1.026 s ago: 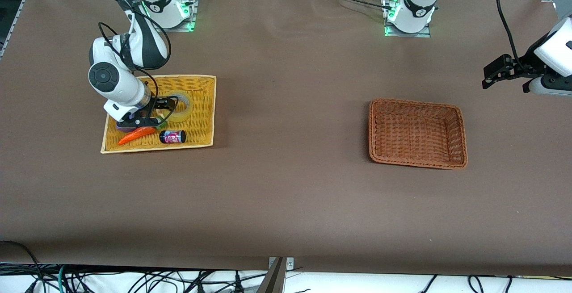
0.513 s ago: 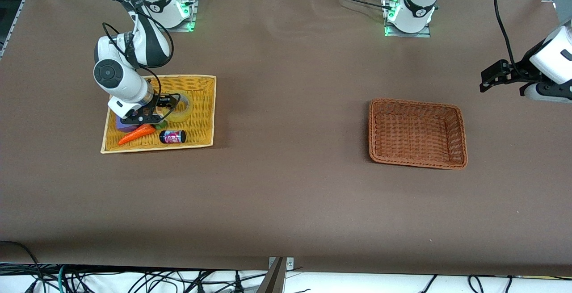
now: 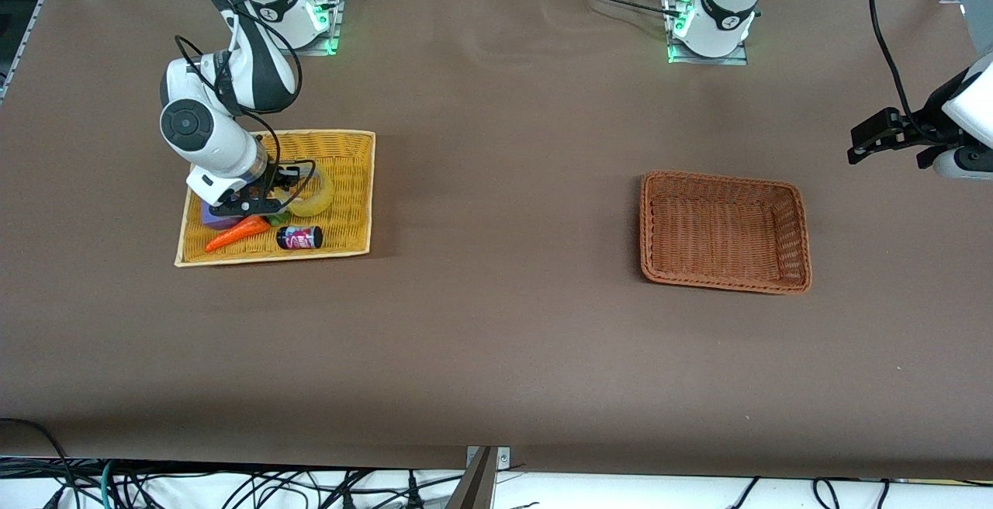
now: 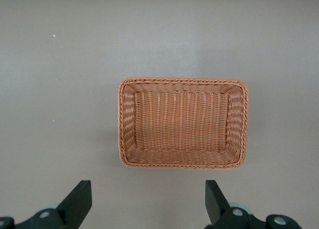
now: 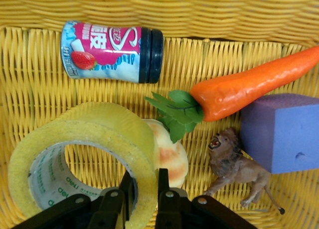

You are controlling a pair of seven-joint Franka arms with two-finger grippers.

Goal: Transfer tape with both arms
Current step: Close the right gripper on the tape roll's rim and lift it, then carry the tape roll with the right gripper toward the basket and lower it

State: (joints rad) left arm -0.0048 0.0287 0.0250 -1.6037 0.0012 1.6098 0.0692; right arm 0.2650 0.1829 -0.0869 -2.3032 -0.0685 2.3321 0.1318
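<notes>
In the yellow tray [image 3: 353, 183] near the table's right-arm end: bottle [image 3: 299, 238] by the tray's near edge, carrot [image 3: 237, 234], then tape [image 3: 316, 197] mid-tray, its wall pinched by the clenched right gripper [image 5: 142, 191]. Left gripper [image 4: 144, 201] spread wide, waiting high over the left-arm end, brown basket [image 3: 803, 237] below.

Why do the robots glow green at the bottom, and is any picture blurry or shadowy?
Front view: green lamps shine on both bases, the right arm's and the left arm's; each basket casts only a faint shadow. Right wrist view: sharp; the tape and the bottle print are clear. Left wrist view: even light, the brown basket shows a thin shadow along one side.
</notes>
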